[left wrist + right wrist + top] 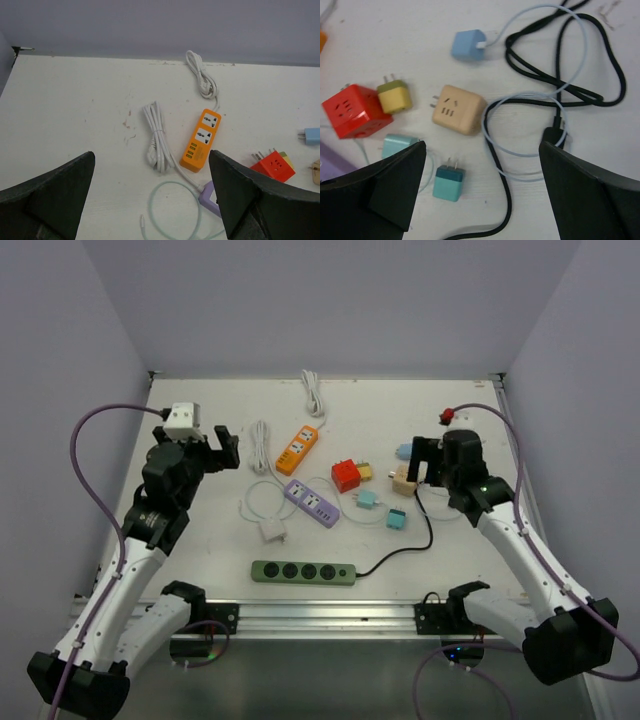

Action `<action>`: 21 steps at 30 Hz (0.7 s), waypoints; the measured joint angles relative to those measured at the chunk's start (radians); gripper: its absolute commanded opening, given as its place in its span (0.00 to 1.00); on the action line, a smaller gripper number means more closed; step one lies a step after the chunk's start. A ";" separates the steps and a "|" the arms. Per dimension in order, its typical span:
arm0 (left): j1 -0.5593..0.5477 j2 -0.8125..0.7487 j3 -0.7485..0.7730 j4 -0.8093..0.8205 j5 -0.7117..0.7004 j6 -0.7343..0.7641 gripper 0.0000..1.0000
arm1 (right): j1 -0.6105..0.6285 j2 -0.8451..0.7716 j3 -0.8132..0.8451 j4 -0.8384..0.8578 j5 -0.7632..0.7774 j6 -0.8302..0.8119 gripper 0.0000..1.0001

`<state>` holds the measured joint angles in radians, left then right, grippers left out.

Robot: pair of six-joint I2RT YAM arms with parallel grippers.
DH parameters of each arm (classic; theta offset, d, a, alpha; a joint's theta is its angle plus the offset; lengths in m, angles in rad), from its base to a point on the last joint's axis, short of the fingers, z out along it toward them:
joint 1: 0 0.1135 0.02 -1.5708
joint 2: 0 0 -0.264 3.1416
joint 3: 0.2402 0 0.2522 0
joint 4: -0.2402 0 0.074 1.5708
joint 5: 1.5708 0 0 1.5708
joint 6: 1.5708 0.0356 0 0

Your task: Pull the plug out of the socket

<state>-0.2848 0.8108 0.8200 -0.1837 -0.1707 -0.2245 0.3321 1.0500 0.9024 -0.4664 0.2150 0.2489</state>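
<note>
1. Top view: left end effector [222, 448] and right end effector [420, 465] gape empty; beige plug [403, 480] lies loose beside the right.
2. Left wrist: an orange strip [202, 140] ahead.
3. Right wrist: the plug's prongs are bare, apart from the red socket cube [355, 117]; the pull looks done, withdraw next.

3 power strips: an orange power strip [298, 449], a purple power strip [311, 503] and a green power strip [303, 572]. 2 cube adapters: a red cube [346, 476] and a beige cube [403, 480]. 5 small plugs: a yellow-green plug [366, 472], a light blue plug [404, 451], a pale teal plug [366, 500], a dark teal plug [396, 519] and a white plug [272, 531]. 2 bundled white cords: a near cord [261, 447] and a far cord [313, 392]. 1 black cable [535, 75]. Thin pale cables loop among them; their number is unclear.
</note>
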 measured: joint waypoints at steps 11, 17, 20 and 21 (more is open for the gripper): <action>-0.009 0.002 -0.003 0.003 -0.051 0.000 1.00 | -0.098 0.029 0.003 0.000 0.142 0.163 0.99; -0.010 0.004 -0.003 0.003 -0.070 0.000 1.00 | -0.097 0.047 0.019 -0.008 0.177 0.183 0.99; -0.010 0.004 -0.003 0.003 -0.073 0.000 1.00 | -0.097 0.038 0.019 -0.007 0.180 0.182 0.99; -0.010 0.004 -0.003 0.003 -0.073 0.000 1.00 | -0.097 0.031 0.019 -0.007 0.179 0.180 0.99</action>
<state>-0.2951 0.8150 0.8165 -0.1810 -0.2436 -0.2241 0.2356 1.0813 0.9215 -0.4732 0.3939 0.4294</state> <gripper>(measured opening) 0.994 0.987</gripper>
